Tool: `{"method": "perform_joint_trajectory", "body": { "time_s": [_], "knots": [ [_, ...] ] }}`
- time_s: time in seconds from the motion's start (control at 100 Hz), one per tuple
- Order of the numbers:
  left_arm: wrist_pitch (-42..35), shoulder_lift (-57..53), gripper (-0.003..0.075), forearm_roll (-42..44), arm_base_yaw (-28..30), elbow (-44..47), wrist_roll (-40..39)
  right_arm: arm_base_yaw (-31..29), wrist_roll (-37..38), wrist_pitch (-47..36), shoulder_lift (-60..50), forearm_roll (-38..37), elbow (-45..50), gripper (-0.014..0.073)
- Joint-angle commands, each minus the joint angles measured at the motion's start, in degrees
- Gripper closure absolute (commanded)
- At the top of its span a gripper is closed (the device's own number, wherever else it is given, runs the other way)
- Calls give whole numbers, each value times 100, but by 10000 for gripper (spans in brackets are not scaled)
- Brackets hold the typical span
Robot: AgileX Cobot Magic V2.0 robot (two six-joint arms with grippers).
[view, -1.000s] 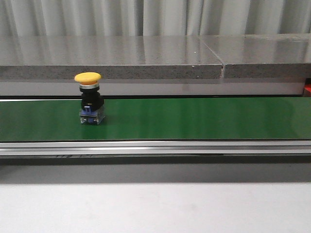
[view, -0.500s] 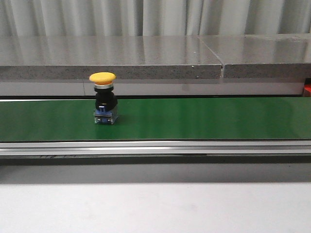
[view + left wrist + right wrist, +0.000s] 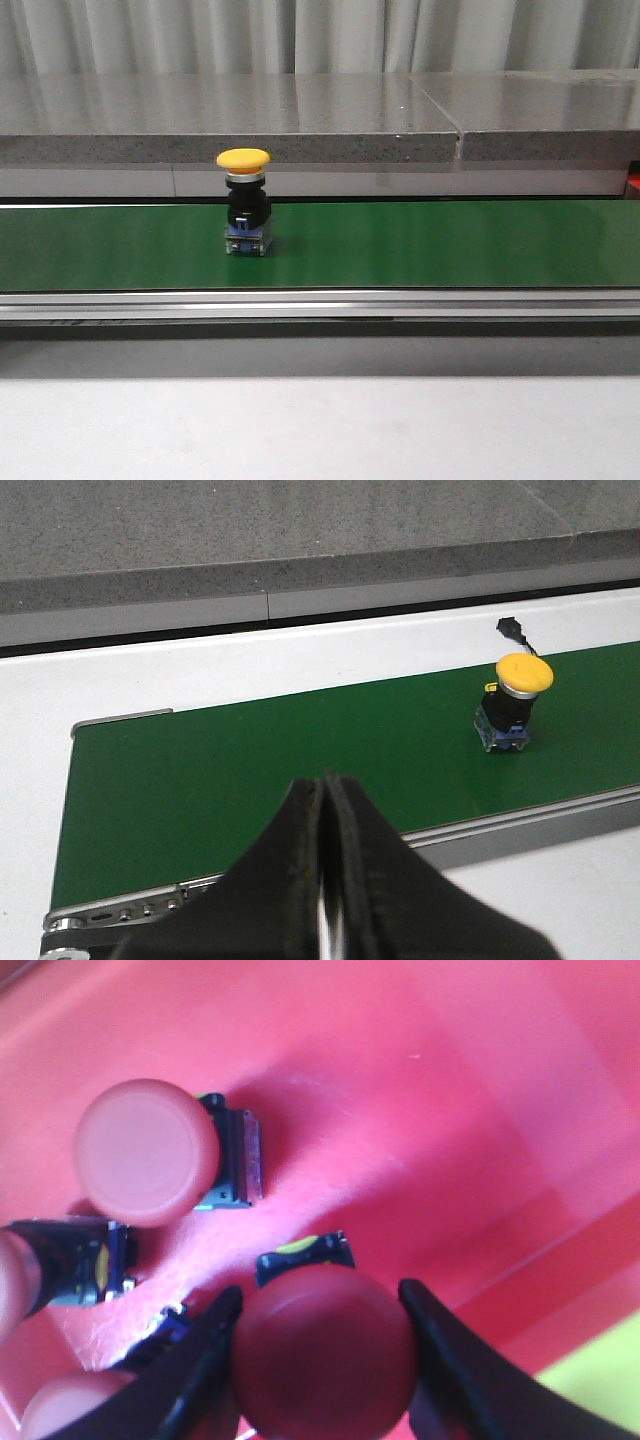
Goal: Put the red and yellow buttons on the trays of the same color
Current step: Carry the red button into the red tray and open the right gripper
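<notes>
Yellow button carried rightward on green belt, upright

One button stood upright on the belt, left of its middle, with a stone ledge running behind. The belt lay on a table (a cable end rested just behind the button). Several other buttons sat close together in a tray.

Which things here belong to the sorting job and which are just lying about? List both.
Job: yellow button on the green belt; red button in the right pincer; red tray; other red button.
Lying about: grey stone ledge; black cable.
</notes>
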Motion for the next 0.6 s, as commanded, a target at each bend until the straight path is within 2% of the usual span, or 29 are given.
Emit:
{"method": "perform_joint_trajectory", "body": {
  "time_s": [0.0,0.12,0.19,0.26,0.38,0.43,0.59],
  "knots": [
    [-377,30,741,-132,-51,-154,11,-20,14,-343,-244,153,-181,464],
    [-377,30,741,-132,-51,-154,11,-20,8,-361,-147,183,-181,453],
    [-377,30,741,-132,-51,-154,11,-20,2,-330,-71,197,-181,405],
    [-377,30,741,-132,-51,-154,11,-14,2,-324,-16,222,-181,314],
    [-377,30,741,-132,-51,-154,11,-14,2,-366,6,343,-181,81],
    [-377,30,741,-132,-51,-154,11,-14,2,-401,6,375,-181,26],
    [-377,30,741,-132,-51,-154,11,-3,-23,-430,-205,362,-181,12]
  ]
}}
